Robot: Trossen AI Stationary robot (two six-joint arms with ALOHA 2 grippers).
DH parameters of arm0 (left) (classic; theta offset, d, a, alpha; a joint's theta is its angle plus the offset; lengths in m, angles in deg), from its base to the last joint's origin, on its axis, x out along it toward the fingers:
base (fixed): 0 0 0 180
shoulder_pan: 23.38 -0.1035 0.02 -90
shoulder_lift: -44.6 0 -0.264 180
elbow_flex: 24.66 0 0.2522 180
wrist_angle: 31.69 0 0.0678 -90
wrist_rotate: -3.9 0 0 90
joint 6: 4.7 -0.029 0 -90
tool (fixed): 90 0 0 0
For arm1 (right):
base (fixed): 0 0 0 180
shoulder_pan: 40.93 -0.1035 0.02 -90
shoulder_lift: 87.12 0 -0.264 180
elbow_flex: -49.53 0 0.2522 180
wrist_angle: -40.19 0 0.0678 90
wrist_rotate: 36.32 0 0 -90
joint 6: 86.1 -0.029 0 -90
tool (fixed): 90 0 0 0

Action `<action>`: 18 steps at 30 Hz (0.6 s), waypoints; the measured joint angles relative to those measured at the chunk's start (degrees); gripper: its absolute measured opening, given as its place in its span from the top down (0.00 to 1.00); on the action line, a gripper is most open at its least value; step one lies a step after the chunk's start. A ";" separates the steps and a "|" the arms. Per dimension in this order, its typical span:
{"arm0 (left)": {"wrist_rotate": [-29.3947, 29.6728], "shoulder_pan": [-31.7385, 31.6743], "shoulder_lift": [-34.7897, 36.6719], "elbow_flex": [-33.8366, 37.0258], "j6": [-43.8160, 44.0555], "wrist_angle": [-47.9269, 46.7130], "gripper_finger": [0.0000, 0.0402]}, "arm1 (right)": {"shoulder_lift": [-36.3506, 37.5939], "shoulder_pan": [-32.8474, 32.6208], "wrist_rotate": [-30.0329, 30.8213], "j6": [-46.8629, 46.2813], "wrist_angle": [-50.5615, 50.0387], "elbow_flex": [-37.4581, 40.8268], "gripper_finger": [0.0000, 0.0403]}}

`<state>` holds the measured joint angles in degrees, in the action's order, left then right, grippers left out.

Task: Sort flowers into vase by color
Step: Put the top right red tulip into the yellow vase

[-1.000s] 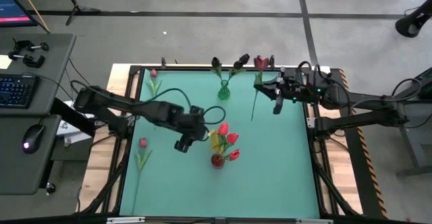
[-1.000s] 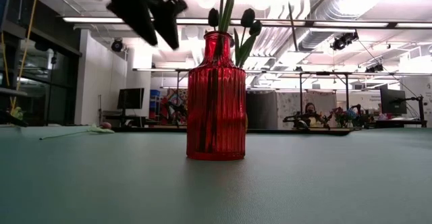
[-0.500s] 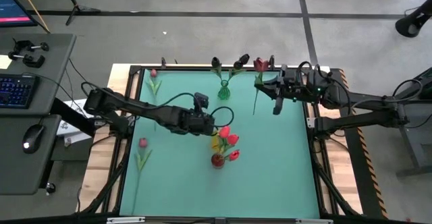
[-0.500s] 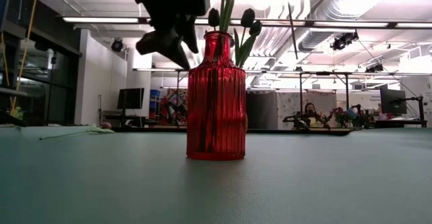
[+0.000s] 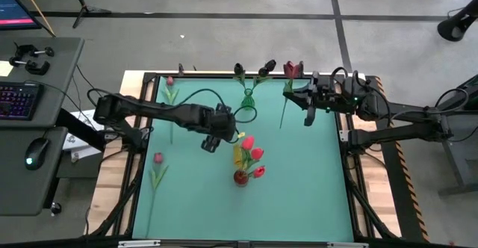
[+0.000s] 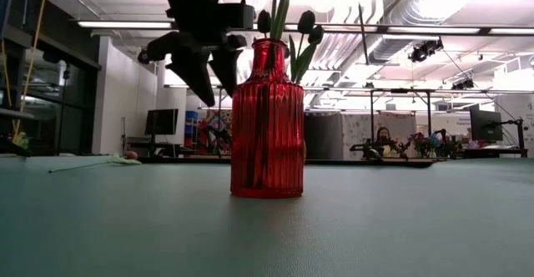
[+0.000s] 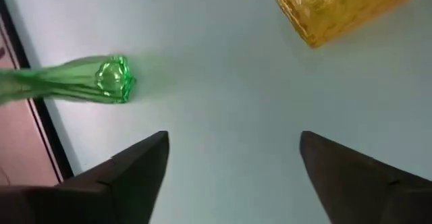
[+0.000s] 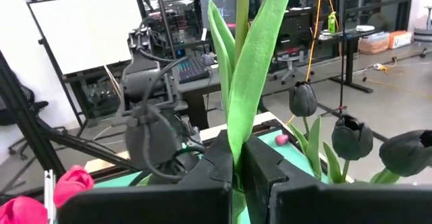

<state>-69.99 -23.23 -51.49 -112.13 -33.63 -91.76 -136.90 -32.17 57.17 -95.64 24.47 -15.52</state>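
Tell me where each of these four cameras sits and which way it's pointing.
High view: overhead, looking straight down on the green table; both arms show.
Low view: at table height, facing the red vase; left gripper hangs above.
Left wrist view: looks down past open fingers at the green vase and yellow vase.
Right wrist view: fingers clamp a flower.
High and low share the red vase.

No text, label or number can be read anywhere.
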 joint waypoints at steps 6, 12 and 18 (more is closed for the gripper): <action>-1.13 0.33 -1.66 0.04 -6.68 4.98 0.03 | 0.00 0.00 1.00 -2.59 0.02 0.00 1.00; 13.43 1.03 -1.62 0.02 3.61 9.79 0.01 | 0.00 0.00 1.04 -3.98 0.02 0.00 1.00; 12.14 -0.85 -1.64 0.04 10.83 2.48 0.01 | 0.00 0.00 1.06 -5.69 0.00 0.00 1.00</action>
<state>-57.84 -24.08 -53.13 -112.08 -22.80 -89.28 -136.90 -32.17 58.23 -101.32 24.47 -15.52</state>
